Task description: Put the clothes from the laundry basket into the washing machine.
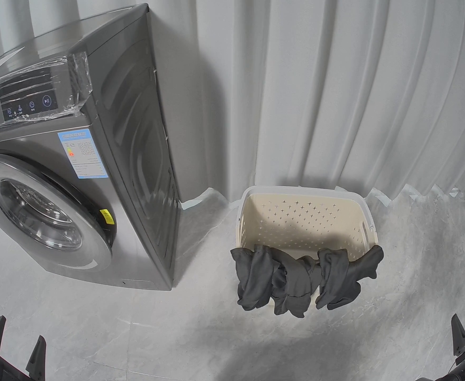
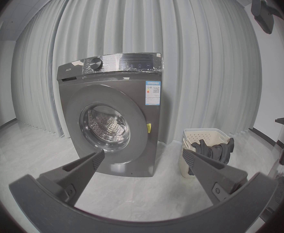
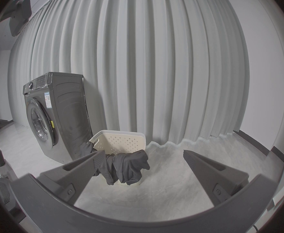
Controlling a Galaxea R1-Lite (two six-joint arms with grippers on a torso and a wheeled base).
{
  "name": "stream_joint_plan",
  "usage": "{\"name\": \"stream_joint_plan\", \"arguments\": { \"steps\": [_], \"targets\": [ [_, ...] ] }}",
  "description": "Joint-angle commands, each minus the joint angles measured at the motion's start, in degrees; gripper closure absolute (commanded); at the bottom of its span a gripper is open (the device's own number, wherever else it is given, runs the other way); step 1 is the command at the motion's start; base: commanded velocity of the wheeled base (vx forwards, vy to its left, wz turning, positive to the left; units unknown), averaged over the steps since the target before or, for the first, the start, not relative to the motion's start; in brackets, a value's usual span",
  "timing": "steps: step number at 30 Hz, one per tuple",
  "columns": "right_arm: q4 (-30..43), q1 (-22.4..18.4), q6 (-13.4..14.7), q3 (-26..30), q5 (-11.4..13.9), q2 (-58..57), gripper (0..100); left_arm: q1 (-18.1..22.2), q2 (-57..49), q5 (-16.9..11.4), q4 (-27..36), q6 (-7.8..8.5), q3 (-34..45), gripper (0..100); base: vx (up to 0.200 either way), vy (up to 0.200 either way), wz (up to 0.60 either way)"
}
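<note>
head view: clothes [image 1: 301, 281] drape the near rim of the basket [image 1: 306, 215] beside the washer [image 1: 132, 149], left gripper [image 2: 143, 154] and right gripper [image 3: 142, 152] wide and empty, so nothing is begun, and the shut door [image 1: 42, 212] likely needs opening first.

Left claw [image 2: 143, 155] spread wide, washing machine [image 2: 111, 114] beyond, dark clothes [image 2: 217, 151] draped over laundry basket [image 2: 204, 135]

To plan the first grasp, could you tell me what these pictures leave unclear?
Head view: the laundry basket floor is hidden near the front by the draped clothes.
All views: folds hide the number of clothes.
Head view: the washing machine is cut off at the left edge.
</note>
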Motion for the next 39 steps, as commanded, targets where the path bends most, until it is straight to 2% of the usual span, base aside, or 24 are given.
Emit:
{"name": "stream_joint_plan", "arguments": {
  "steps": [1, 39],
  "targets": [
    [0.0, 0.1, 0.0, 1.0, 0.0, -0.9, 0, 0.0, -0.7, 0.0, 0.0, -0.06, 0.8, 0, 0.000, 0.200, 0.00],
    [0.0, 0.3, 0.0, 1.0, 0.1, -0.9, 0, 0.0, -0.7, -0.1, 0.0, 0.03, 0.8, 0, 0.000, 0.200, 0.00]
  ]
}}
